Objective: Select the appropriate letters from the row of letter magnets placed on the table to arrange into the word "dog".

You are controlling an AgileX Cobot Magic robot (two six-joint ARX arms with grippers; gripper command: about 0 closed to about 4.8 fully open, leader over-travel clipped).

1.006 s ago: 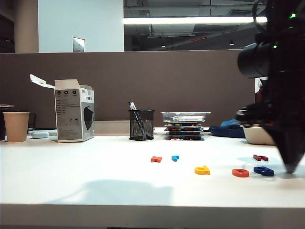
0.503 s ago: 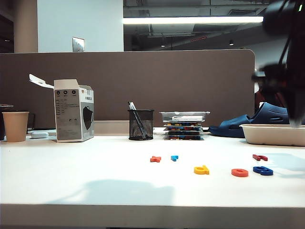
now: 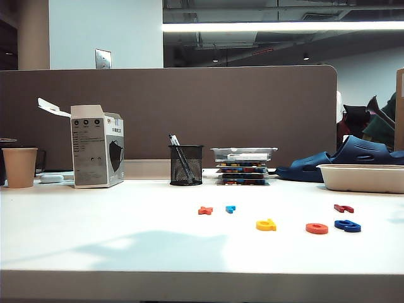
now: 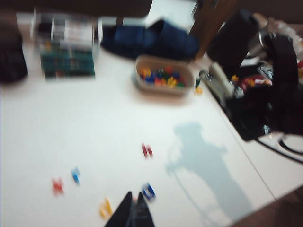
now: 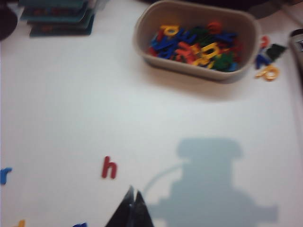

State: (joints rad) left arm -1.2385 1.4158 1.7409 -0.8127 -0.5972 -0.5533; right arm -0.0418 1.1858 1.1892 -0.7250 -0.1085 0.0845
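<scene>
Six letter magnets (image 3: 267,225), two grippers (left gripper (image 4: 134,210), right gripper (image 5: 131,204)) closed

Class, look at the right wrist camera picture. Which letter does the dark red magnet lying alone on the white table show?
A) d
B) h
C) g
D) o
B: in the right wrist view the dark red magnet clearly reads as a lowercase h, lying flat on the table just ahead of the shut right gripper.

The right gripper (image 5: 131,196) — closed, empty — has lifted off the table (image 3: 126,240), leaving the exterior view.
</scene>
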